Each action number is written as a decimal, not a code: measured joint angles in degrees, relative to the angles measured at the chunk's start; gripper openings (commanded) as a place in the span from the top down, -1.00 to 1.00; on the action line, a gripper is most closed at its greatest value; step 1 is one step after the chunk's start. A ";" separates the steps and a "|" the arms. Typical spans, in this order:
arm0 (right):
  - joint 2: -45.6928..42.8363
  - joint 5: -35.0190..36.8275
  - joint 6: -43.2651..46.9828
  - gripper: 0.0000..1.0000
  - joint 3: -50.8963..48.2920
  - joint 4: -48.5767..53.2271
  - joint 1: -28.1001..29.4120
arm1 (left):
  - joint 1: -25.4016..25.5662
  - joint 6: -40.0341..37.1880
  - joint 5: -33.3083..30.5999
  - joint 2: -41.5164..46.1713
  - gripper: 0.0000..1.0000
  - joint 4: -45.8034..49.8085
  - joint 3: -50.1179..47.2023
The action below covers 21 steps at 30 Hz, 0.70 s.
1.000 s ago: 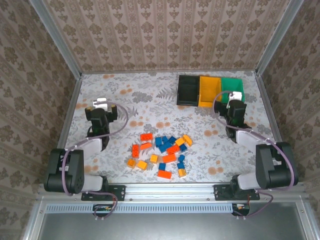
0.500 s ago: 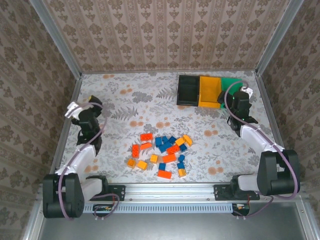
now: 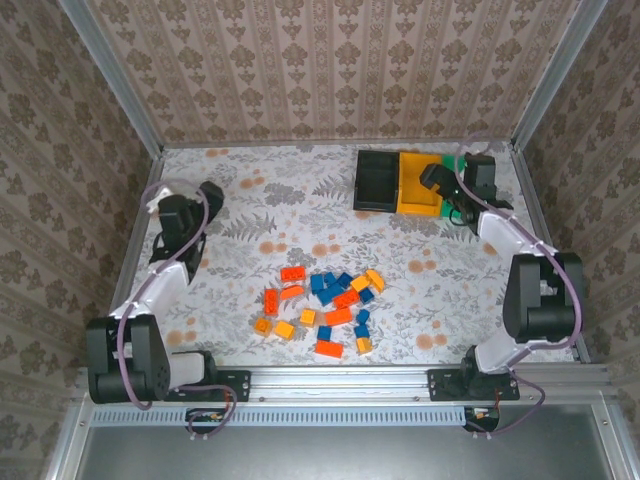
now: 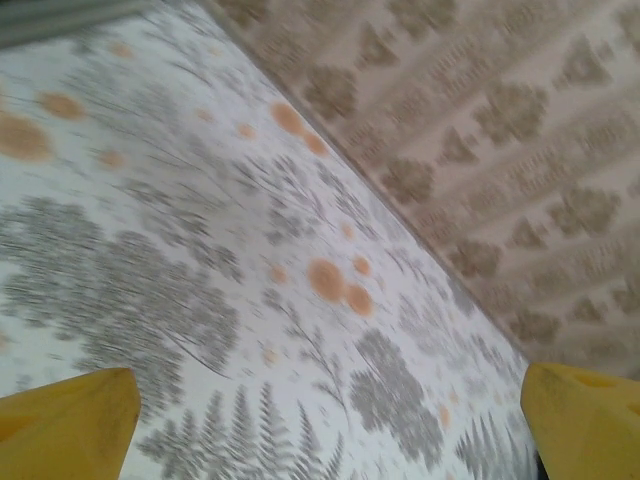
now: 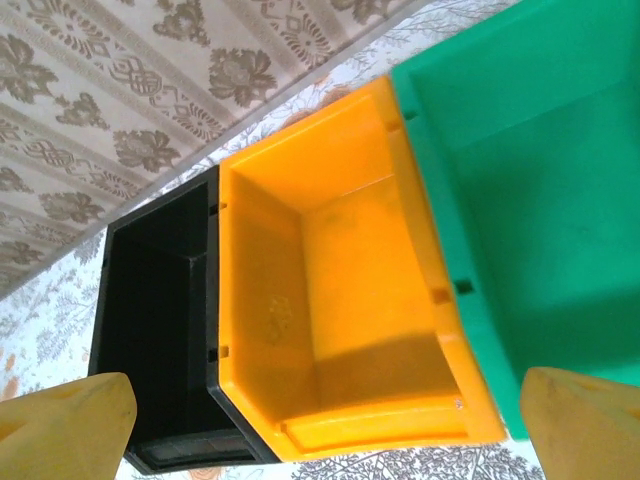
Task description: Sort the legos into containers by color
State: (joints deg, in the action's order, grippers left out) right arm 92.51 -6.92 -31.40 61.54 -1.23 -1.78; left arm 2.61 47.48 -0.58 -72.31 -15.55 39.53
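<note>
Floral counter [image 3: 250, 200] between papered walls [image 3: 330, 70]: legos [image 3: 325, 300] lie heaped toward 6 o'clock, unsorted; containers [image 3: 400, 182] stand at 1 o'clock, bare inside. Left end effector [image 4: 325, 415] at 9 o'clock and right end effector [image 5: 325, 422] over the containers — both spread wide and empty, likely poised for a first pick.

Floral-print table [image 3: 300, 210]. Legos [image 3: 338, 316] clustered loose near front centre; three joined bins [image 3: 378, 180] far right.
</note>
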 measured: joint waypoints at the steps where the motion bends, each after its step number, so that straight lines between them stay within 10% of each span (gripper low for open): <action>1: 1.36 0.04 0.81 -0.90 1.95 1.46 0.63 | 1.51 -0.96 0.00 -0.17 -1.00 1.33 0.94; 21: 20.85 14.23 4.55 -0.19 26.01 21.24 1.60 | 10.16 -6.10 5.99 -0.39 -0.89 16.96 2.91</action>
State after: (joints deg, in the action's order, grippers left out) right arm 113.36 7.31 -26.85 87.55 20.01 -0.19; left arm 12.78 41.39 5.41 -72.71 1.41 42.44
